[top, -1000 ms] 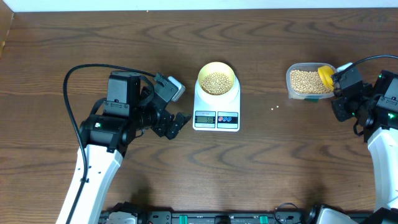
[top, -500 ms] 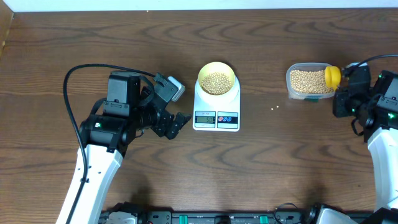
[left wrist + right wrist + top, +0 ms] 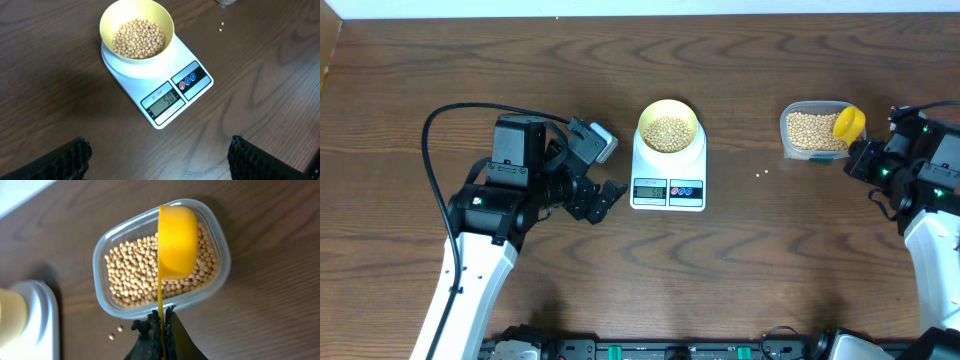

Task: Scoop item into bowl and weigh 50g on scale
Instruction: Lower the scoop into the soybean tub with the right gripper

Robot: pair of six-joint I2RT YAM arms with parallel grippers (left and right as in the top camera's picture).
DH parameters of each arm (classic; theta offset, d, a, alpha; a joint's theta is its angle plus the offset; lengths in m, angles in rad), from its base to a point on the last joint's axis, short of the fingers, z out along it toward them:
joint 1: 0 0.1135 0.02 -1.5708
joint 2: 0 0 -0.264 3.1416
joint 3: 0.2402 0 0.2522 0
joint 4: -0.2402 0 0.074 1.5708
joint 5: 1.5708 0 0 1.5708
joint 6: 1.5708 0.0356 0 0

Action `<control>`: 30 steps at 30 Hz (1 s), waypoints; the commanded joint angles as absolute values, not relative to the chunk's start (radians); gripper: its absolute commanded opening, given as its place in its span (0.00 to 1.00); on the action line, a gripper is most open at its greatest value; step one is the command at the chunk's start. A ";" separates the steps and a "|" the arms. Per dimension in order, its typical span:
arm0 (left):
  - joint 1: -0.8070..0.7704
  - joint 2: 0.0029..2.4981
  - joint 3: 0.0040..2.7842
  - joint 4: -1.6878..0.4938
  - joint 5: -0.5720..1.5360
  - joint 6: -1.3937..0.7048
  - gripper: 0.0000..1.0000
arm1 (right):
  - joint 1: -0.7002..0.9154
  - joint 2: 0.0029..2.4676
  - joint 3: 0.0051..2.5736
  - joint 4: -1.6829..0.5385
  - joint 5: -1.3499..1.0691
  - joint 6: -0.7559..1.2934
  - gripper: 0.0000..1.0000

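Over the tub [image 3: 216, 286], right tool [image 3: 161, 322] pinches the scoop [image 3: 176, 242], cup pointing away; left tool [image 3: 159, 159] gapes empty.

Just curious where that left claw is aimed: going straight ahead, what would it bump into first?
Probably the scale, at its display end; the open left gripper faces it with only bare table between. The bowl sits farther back on the scale. Depth is unclear, so it could hit the table first.

Left claw [image 3: 160, 159] spread wide, right claw [image 3: 162, 326] pinched tight.
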State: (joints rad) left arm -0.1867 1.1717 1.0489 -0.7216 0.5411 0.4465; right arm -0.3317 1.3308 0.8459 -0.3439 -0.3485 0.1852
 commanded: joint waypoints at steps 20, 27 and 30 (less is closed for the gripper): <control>-0.189 1.176 1.044 -0.720 0.550 0.459 0.89 | -0.332 1.454 0.817 -0.280 -0.432 0.329 0.13; -0.189 1.176 1.044 -0.720 0.550 0.459 0.89 | -0.332 1.471 0.817 -0.280 -0.425 0.324 0.33; -0.189 1.176 1.044 -0.720 0.550 0.459 0.89 | -0.332 1.471 0.817 -0.292 -0.428 0.324 0.45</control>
State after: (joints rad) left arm -0.1871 1.1717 1.0489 -0.7216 0.5411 0.4465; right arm -0.3317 1.4685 0.8230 -0.2844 -0.4191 0.3305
